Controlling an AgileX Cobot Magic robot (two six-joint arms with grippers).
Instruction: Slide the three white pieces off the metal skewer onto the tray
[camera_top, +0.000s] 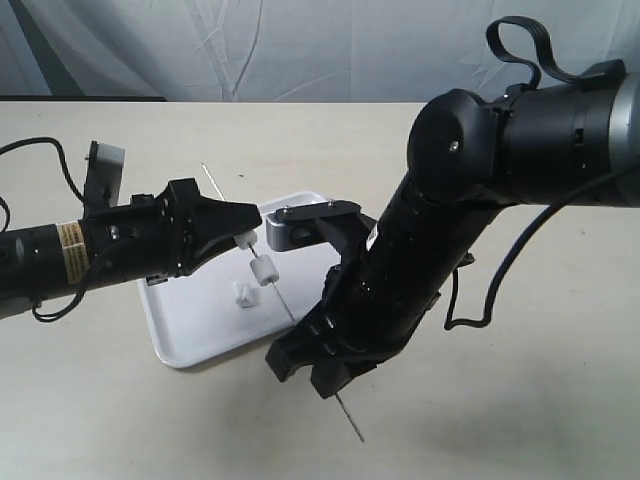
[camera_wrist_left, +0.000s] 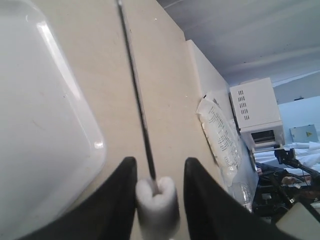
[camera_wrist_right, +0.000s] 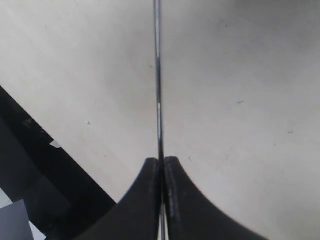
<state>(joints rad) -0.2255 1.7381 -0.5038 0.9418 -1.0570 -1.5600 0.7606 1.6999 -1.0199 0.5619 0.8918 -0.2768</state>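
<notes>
While my right claw (camera_wrist_right: 161, 165) pinches the metal skewer (camera_wrist_right: 158, 75) above the bare table and my left claw (camera_wrist_left: 159, 162) flanks a white piece (camera_wrist_left: 157, 202) — clamped or not, I cannot tell — an off-axis pull may flick it onto the table (camera_top: 500, 400).

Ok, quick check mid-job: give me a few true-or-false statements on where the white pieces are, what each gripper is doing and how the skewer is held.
1. The right gripper is shut on the metal skewer. True.
2. All three white pieces are threaded on the skewer. False: one white piece lies on the tray; only two are on the skewer.
3. The left gripper straddles a threaded piece. True.
4. The right gripper holds the skewer at its very tip. False: a length of skewer sticks out beyond the gripper.
</notes>
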